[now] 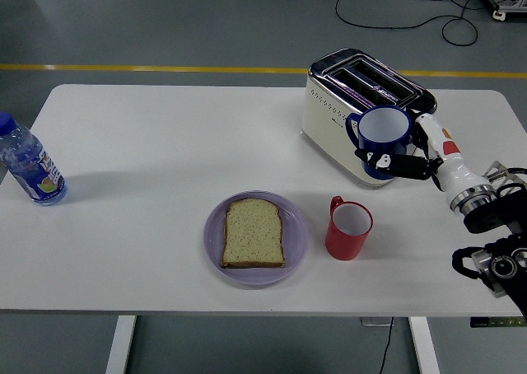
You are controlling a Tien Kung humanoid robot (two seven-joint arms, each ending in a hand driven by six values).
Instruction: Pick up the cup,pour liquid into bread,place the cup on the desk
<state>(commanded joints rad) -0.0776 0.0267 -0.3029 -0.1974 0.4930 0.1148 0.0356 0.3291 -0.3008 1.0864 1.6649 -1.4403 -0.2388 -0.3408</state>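
Observation:
My right hand (405, 161) is shut on a blue cup (381, 137) with a white inside. It holds the cup upright in the air in front of the toaster (362, 110), up and to the right of the red cup (349, 228). A slice of bread (254, 233) lies on a purple plate (296, 240) near the table's front middle. The red cup stands upright just right of the plate. The blue cup is to the right of the bread and higher. My left arm is out of view.
A cream and chrome toaster stands at the back right of the white table (165, 143). A water bottle with a blue cap (29, 165) stands at the left edge. Cables lie on the floor beyond the table.

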